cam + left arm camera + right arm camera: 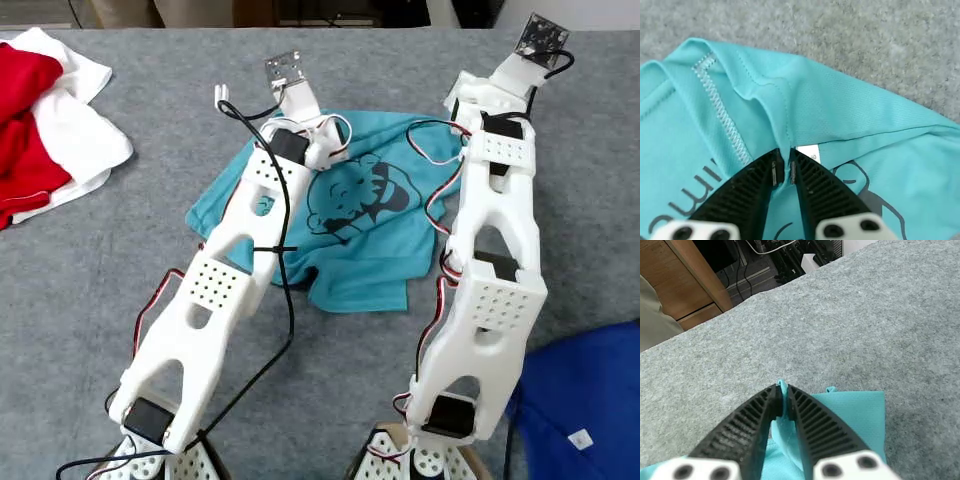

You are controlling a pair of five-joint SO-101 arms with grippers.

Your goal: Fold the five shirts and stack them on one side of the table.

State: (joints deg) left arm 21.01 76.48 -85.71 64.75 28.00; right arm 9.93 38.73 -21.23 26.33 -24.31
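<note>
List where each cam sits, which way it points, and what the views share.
High view: fixed overhead, looking down on the grey table; shows the left arm and right arm over the teal shirt.
Left wrist view: on the left arm's wrist, looking down along its jaws, which are shut on the shirt's collar.
Right wrist view: on the right arm's wrist, looking across the table toward furniture; its jaws are shut on a shirt edge.
Shared: all three show the teal shirt and table.
</note>
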